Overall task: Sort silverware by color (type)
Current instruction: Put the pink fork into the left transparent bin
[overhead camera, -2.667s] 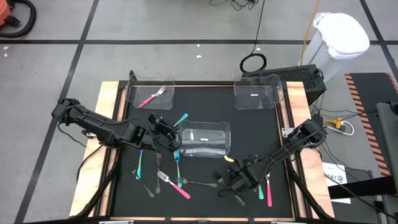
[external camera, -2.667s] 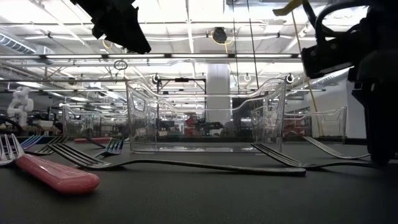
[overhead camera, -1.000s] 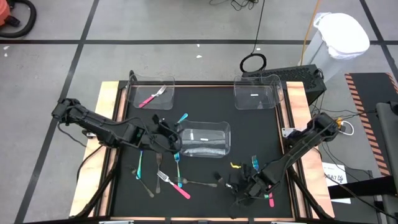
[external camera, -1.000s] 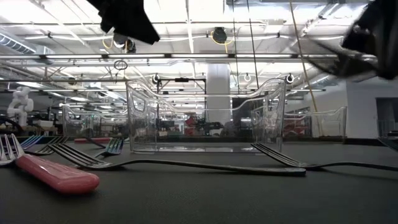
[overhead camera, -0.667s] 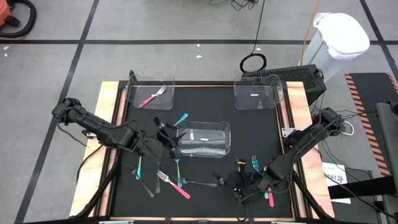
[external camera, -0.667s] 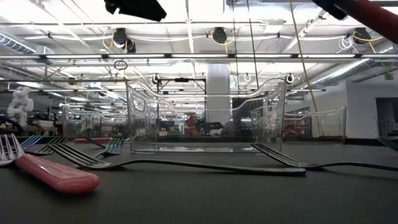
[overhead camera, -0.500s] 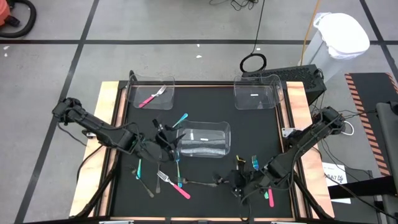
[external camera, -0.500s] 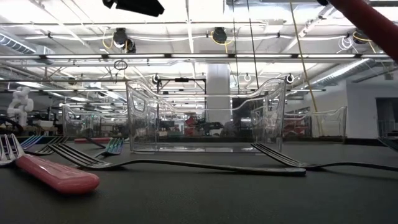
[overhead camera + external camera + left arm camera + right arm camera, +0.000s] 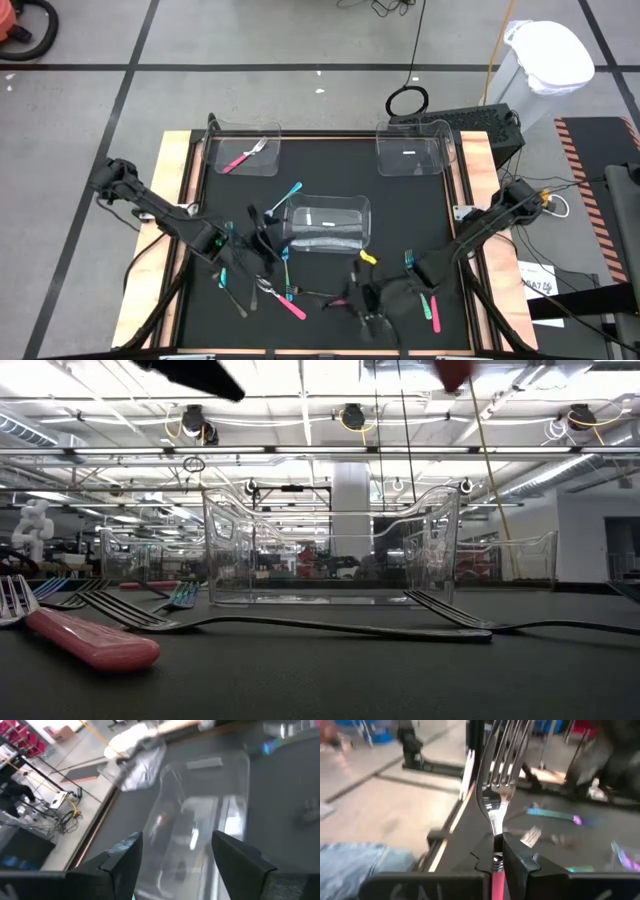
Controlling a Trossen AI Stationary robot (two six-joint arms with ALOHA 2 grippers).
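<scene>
My right end effector point(image 9: 496, 849) is clamped on a pink-handled fork point(image 9: 495, 795), tines pointing away from me, lifted off the surface point(image 9: 400, 215) near its front edge. Left end effector point(image 9: 175, 865) has its fingers apart, hanging just beside the middle clear bin point(image 9: 328, 224), nothing in it. Another pink fork point(image 9: 243, 156) sits in the far-left bin point(image 9: 240, 150), so mine likely goes there, clear across the surface. Rest of the silverware lies loose: teal pieces point(image 9: 222, 270) and grey forks point(image 9: 290, 625) at front left, a pink one point(image 9: 85, 640) too

Risks: grip is only on the neck between handle and tines, so the fork could pivot or slip on the long carry. My path crosses the left arm and the middle bin; collision likely if the left arm doesn't clear
</scene>
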